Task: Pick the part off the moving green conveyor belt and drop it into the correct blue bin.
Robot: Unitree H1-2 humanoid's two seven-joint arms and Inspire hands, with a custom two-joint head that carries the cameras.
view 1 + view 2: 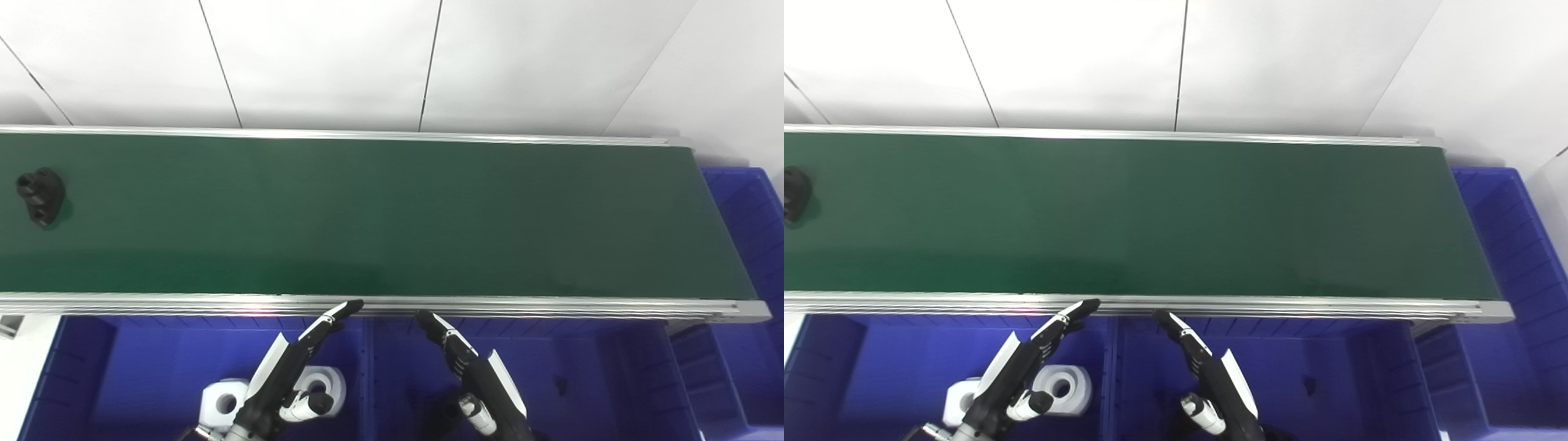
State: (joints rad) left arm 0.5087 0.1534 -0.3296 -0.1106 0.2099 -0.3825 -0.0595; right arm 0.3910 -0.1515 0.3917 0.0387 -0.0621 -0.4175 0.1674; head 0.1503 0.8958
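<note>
At the far left of the matte green conveyor belt lies the black part, a lumpy block with round holes, whole in the left eye view but cut by the frame edge in the right eye view. Near the belt's aluminium rail, the left hand is open and empty above the left blue bin, where two white ring-shaped parts rest. The right hand is likewise open and empty over the middle blue bin, fingers extended toward the rail.
</note>
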